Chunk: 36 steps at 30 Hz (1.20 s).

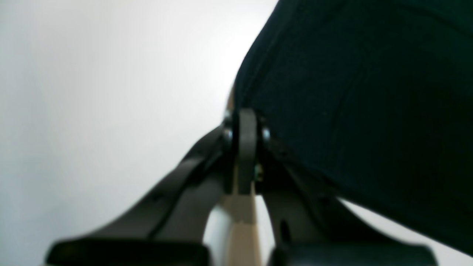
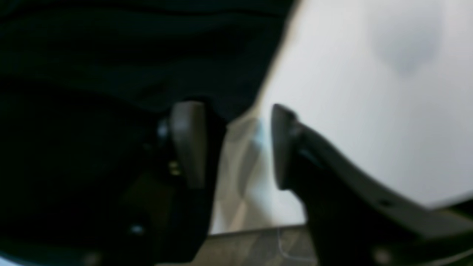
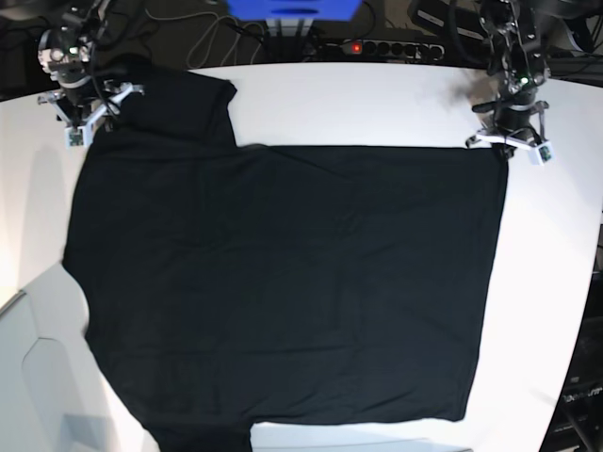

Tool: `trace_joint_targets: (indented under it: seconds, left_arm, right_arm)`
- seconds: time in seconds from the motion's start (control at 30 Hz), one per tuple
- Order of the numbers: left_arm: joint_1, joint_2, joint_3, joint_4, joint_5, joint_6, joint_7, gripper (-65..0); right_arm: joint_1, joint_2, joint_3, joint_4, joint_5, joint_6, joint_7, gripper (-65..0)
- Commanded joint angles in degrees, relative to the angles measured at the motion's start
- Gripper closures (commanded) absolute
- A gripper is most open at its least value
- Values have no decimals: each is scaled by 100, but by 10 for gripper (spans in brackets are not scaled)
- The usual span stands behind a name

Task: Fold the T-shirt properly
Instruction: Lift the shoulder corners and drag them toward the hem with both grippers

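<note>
Grippers (image 3: 510, 132) (image 3: 87, 111) poised over T-shirt (image 3: 283, 282) corners

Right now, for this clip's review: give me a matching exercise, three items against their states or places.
1. T-shirt
2. left gripper
3. right gripper

a. jaws apart, at the shirt's edge
b. spread flat on the white table
c. pinched shut at a shirt corner

Pairs: 1-b, 2-c, 3-a
</note>
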Motion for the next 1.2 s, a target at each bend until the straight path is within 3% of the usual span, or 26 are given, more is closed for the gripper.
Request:
trace_joint_targets:
  seconds: [0.0, 0.17, 0.57, 0.9, 1.17]
  left_arm:
    - [24, -77, -38, 94, 18, -6, -71, 0]
    - [121, -77, -38, 156, 18, -6, -89, 0]
    - [490, -77, -56, 885, 18, 3, -98, 0]
    - [781, 90, -645, 1553, 18, 12, -63, 0]
    - [824, 116, -706, 1668, 18, 12, -63, 0]
  right_arm:
    - [-67, -36, -26, -86, -182, 432, -420, -186]
    - [-84, -36, 1, -33, -182, 573, -420, 0]
    - [-225, -53, 150, 1373, -182, 599, -429, 0]
    - [56, -62, 1188, 1452, -156, 744, -411, 0]
    - [100, -115, 1223, 1461, -156, 744, -411, 0]
